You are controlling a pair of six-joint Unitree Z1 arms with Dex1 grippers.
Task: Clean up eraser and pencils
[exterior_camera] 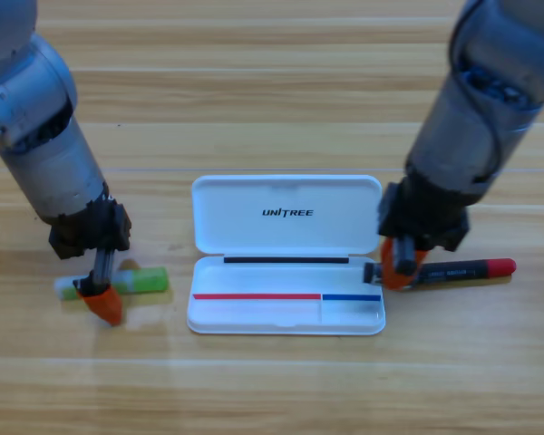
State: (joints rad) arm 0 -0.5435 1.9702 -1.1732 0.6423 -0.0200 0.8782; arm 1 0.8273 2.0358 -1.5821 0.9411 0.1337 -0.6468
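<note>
While both arms reach down in the high view, the left gripper (pixel 101 297) sits on the lime-green pencil (pixel 143 280) left of the open white case (pixel 286 217), and the right gripper (pixel 397 270) covers the black-and-red pencil (pixel 462 270) just right of it. Whether either has closed, I cannot tell. Each should seat squarely across its stick before lifting. No eraser shows.

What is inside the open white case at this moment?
The white UNITREE case lies open and holds no pencil and no eraser. The green pencil is left of it under the left gripper; the black-and-red pencil is right of it under the right gripper.
</note>
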